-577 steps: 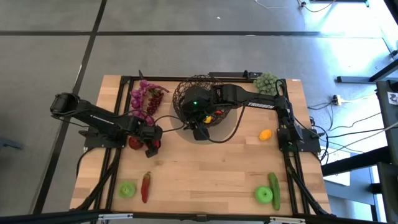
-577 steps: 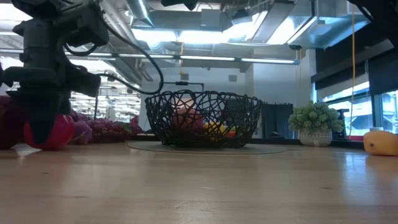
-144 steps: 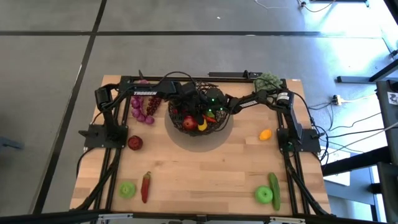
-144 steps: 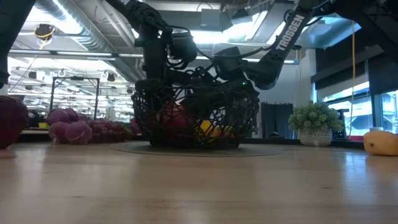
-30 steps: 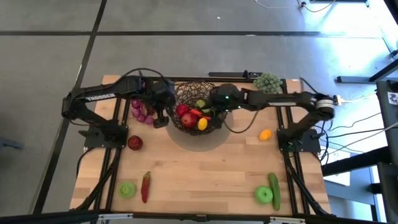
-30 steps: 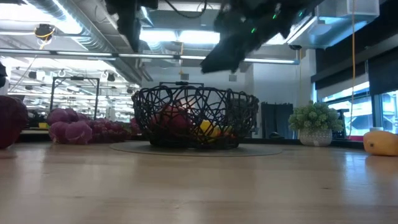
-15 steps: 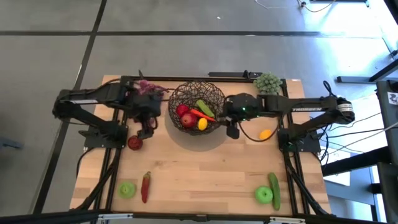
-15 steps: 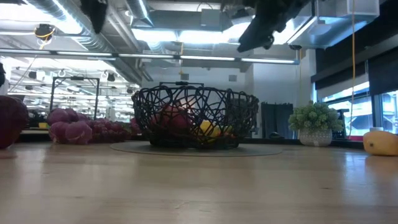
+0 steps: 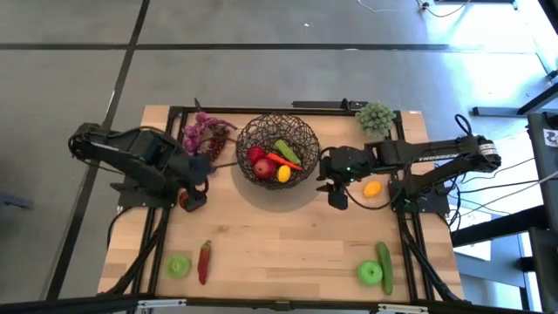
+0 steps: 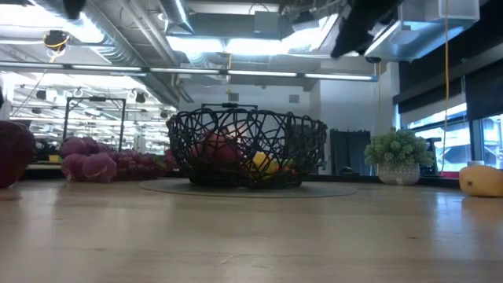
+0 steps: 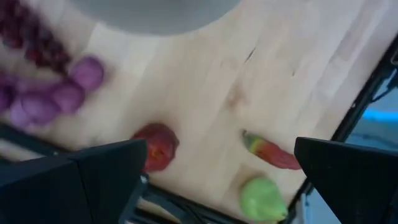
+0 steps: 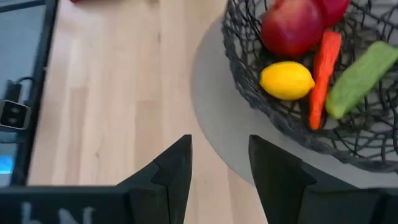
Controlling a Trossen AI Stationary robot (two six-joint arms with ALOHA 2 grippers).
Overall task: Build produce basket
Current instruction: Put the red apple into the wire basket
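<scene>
On the left half of the table, the left gripper (image 9: 193, 197) hangs right over a loose red apple (image 9: 185, 200), its fingers spread wide with nothing between them. In the left wrist view that apple (image 11: 156, 147) sits just beside one wide-set finger (image 11: 102, 180), so it lies almost straight below the jaws and a long drop should bring them around it. From the apple, the basket (image 9: 247, 137) lies toward the table's middle and rear. It already holds two apples, a carrot (image 9: 285, 161), a cucumber (image 9: 286, 150) and a lemon (image 9: 283, 174).

The right gripper (image 9: 337, 198) hovers over bare wood just beside the basket's right rim, its fingers partly apart and gripping nothing. The nearest loose piece on that side is a second lemon (image 9: 372, 187), a short way toward the table's right edge; in the low view it rests at the far right (image 10: 481, 179).

Farther off, a chilli (image 9: 205, 259) lies with its long axis running front to back, next to a green apple (image 9: 179, 265) at the front left. Another cucumber (image 9: 384, 265), also lengthwise front to back, touches a green apple (image 9: 370, 273) at the front right. The grapes (image 9: 202, 136) lie at the rear, just left of the basket.

By nearness, I judge the red apple falls to the left arm and the loose lemon to the right.
</scene>
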